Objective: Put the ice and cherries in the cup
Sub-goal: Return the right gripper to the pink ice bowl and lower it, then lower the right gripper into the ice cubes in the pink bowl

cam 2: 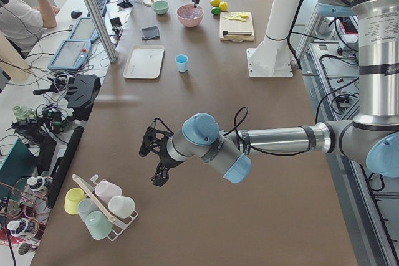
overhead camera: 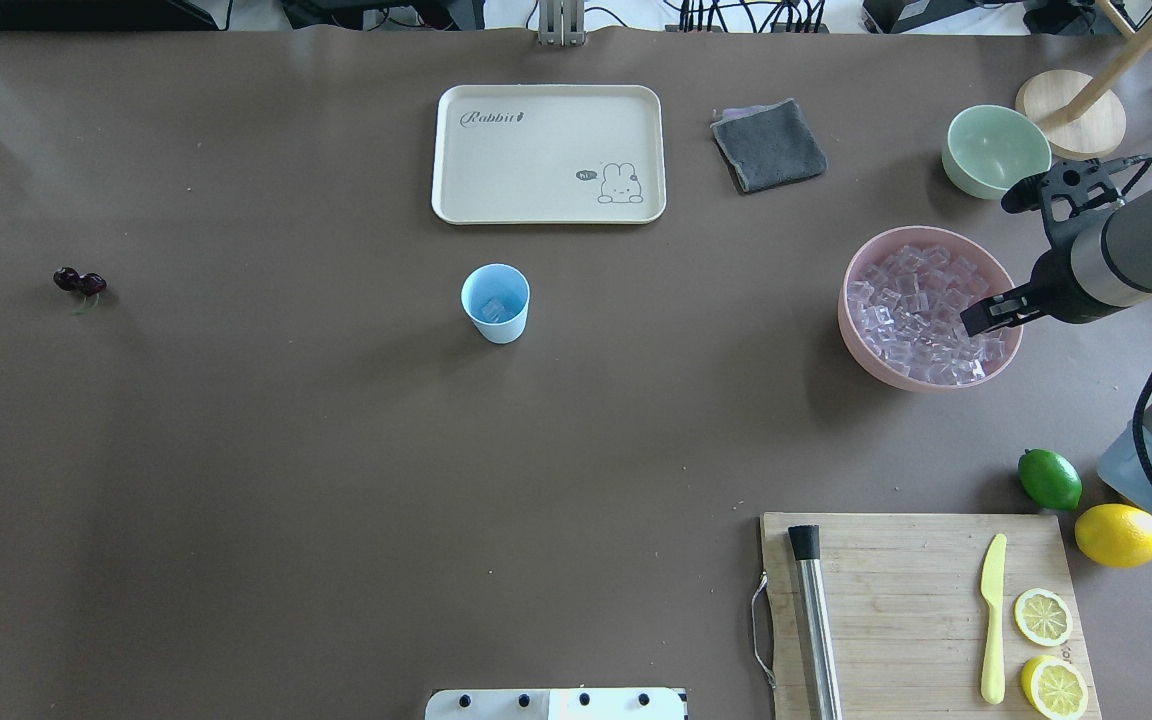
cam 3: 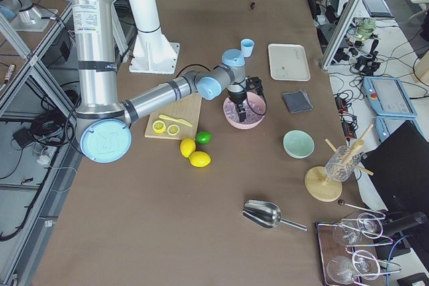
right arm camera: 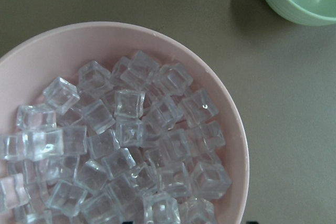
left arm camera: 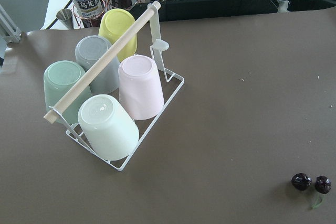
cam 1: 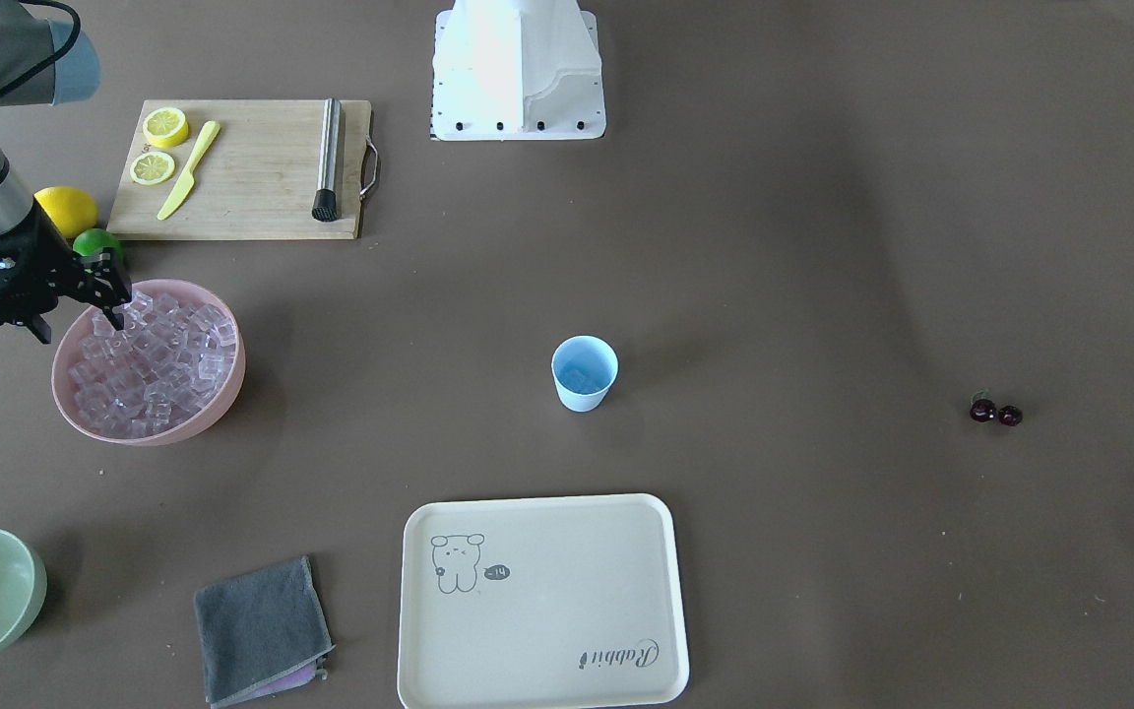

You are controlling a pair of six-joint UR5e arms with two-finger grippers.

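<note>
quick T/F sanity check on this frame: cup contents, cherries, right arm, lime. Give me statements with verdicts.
1. The cherries are in the cup. False: they lie on the table, far from the cup.
2. The cup holds ice. True.
3. The right gripper hangs over the pink bowl of ice. True.
4. The lime sits on the cutting board. False: it lies on the table beside the lemon, off the cutting board.

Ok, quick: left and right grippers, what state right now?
Left gripper: jaws open.
Right gripper: jaws open, over the round pink bowl of clear ice cubes.
</note>
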